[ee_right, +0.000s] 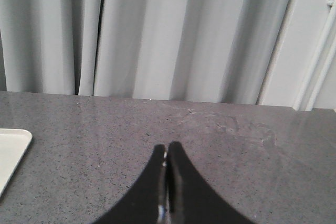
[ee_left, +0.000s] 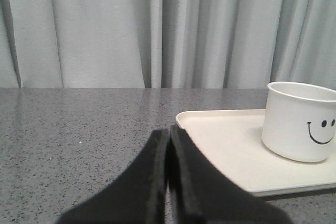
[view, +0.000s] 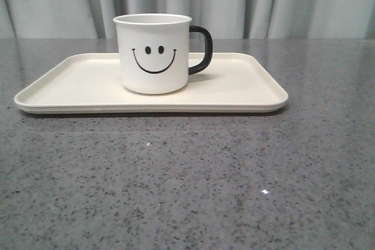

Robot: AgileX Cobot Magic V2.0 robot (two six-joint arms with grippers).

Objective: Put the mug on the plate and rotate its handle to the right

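Observation:
The white mug with a black smiley face stands upright on the cream plate, at about the plate's middle. Its black handle points to the right. The mug and a part of the plate also show in the left wrist view; the handle is hidden there. My left gripper is shut and empty, low over the table, short of the plate's near corner. My right gripper is shut and empty over bare table, with only a corner of the plate in its view. Neither gripper shows in the front view.
The grey speckled table carries the plate. A pale curtain hangs behind the table's far edge. A white frame or pipe stands at the side in the right wrist view.

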